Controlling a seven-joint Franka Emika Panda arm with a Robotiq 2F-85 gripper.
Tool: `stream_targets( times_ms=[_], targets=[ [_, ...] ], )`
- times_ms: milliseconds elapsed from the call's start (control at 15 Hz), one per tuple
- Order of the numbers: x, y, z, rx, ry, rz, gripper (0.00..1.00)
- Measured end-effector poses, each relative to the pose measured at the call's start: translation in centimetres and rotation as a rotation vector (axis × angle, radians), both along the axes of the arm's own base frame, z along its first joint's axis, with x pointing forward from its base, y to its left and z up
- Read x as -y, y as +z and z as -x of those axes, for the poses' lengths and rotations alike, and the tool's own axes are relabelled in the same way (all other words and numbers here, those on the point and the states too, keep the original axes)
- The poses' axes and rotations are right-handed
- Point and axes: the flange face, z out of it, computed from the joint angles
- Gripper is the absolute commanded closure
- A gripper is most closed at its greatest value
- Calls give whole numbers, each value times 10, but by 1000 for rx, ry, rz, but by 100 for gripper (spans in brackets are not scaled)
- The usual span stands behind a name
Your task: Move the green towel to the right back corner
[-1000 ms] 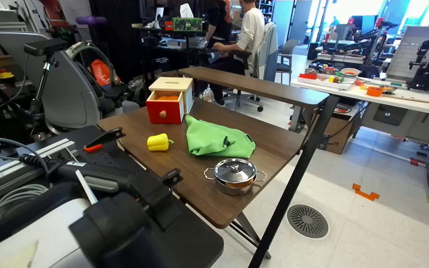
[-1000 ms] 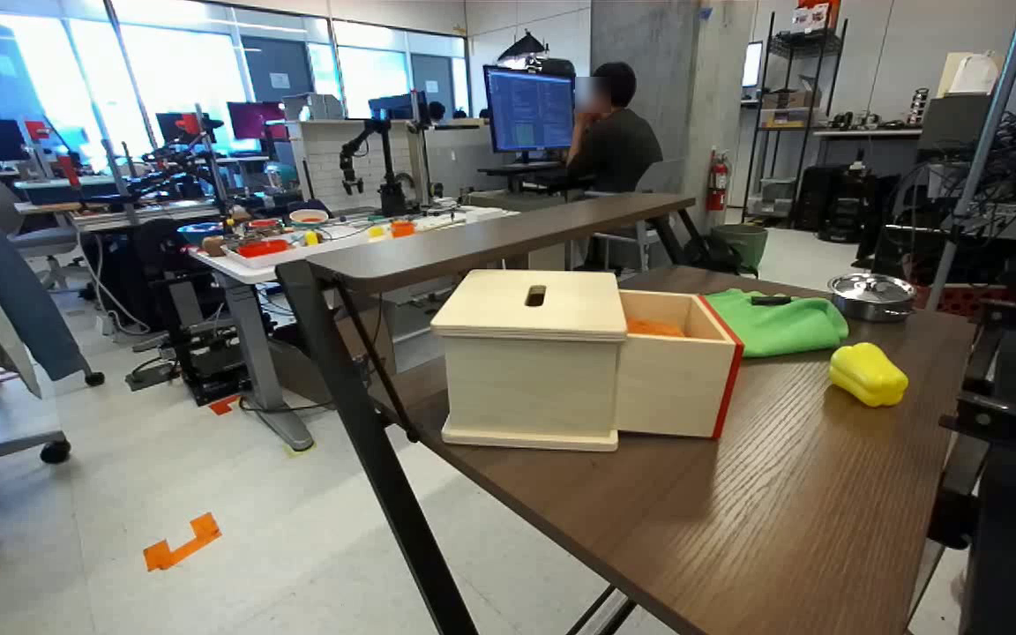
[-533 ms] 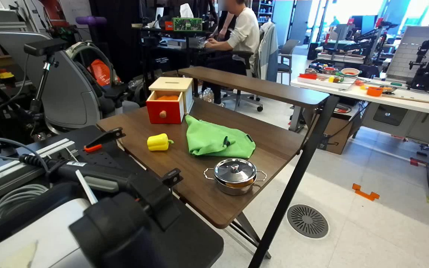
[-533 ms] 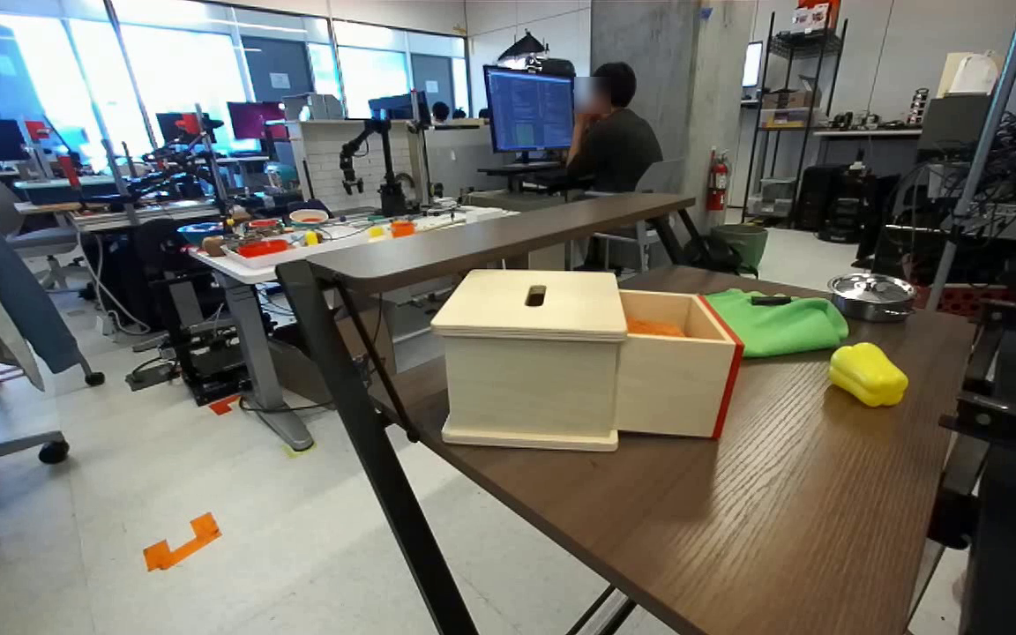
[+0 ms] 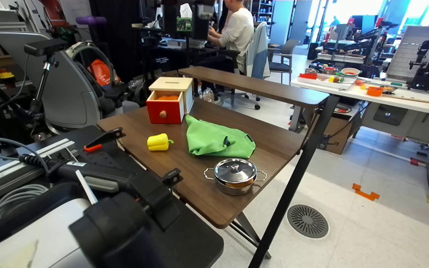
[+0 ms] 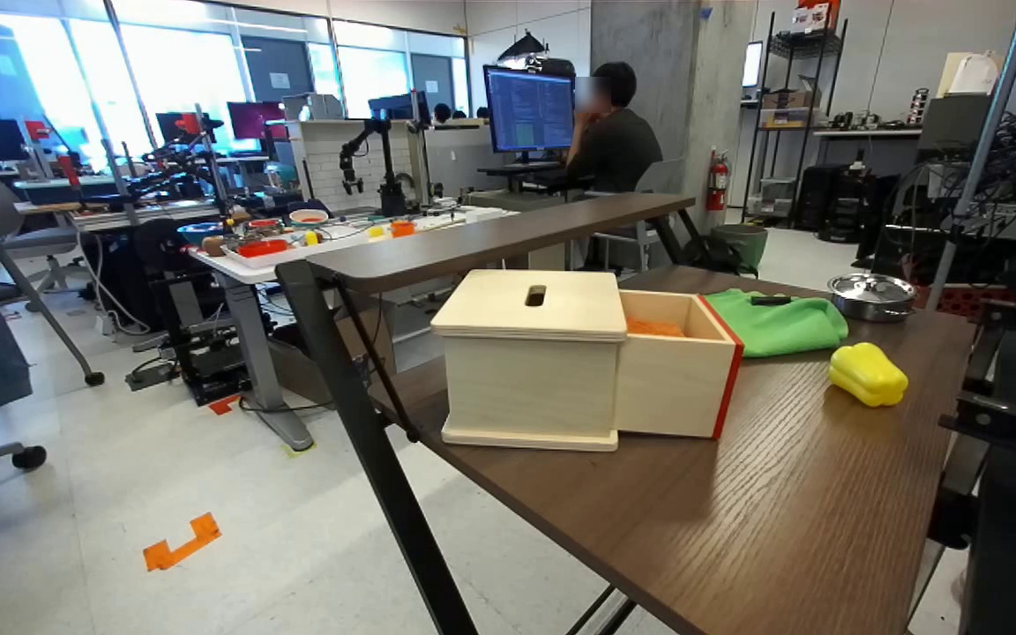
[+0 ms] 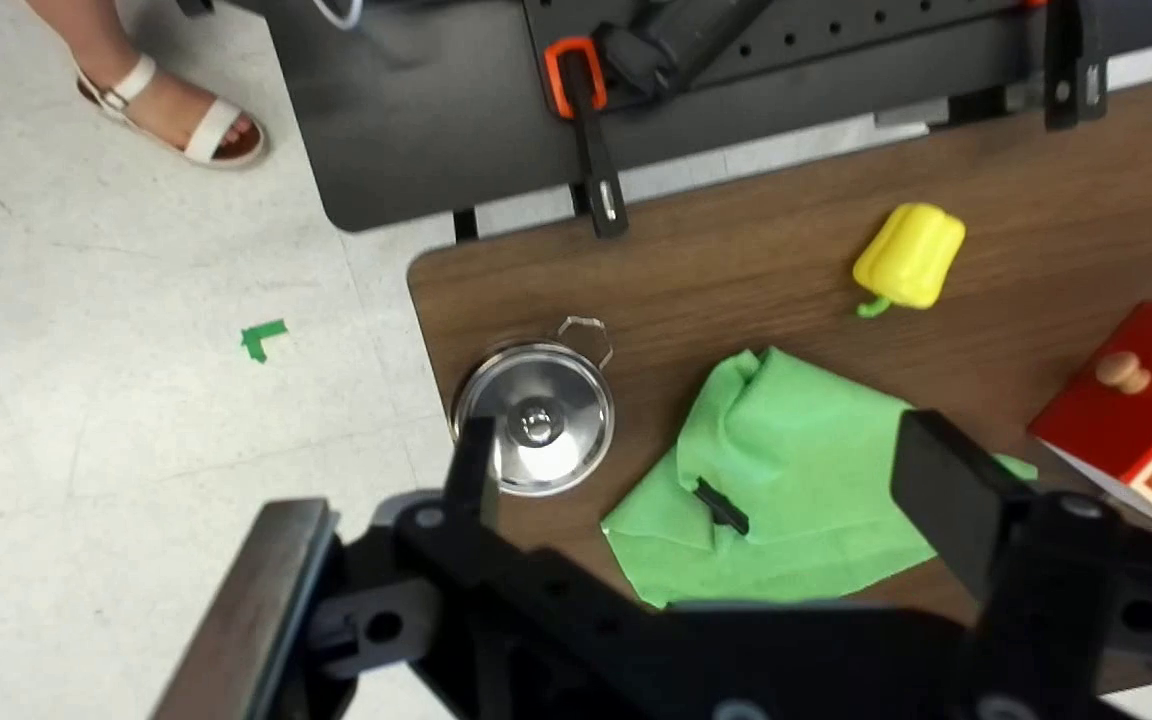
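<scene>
Black gripper [image 7: 706, 455], blocky fingers [image 7: 951, 500], round grey screws [image 7: 429, 517]

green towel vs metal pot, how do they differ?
Look: the towel is matte green cloth; the pot is shiny metal.
Pose: the towel lies rumpled; the pot stands upright, lidded.
Size: the towel covers more of the table than the pot.
Shared: both rest on that table.

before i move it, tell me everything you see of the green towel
The green towel looks like soft cloth, lying rumpled and partly folded on the brown tabletop. Two small black pieces show on it in an exterior view. It lies between the lidded pot, clear of it, and the red-fronted drawer; whether a corner touches the drawer is unclear.
</scene>
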Motion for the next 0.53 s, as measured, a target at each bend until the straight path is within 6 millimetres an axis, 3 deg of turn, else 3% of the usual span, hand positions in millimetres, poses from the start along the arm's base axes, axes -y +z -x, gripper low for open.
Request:
stream_targets(
  times_ms=[267, 533],
  targets=[
    [-37, -53, -54, 66, 38, 12, 0],
    [-68, -121, -100, 46, 67, -11, 0]
  ],
)
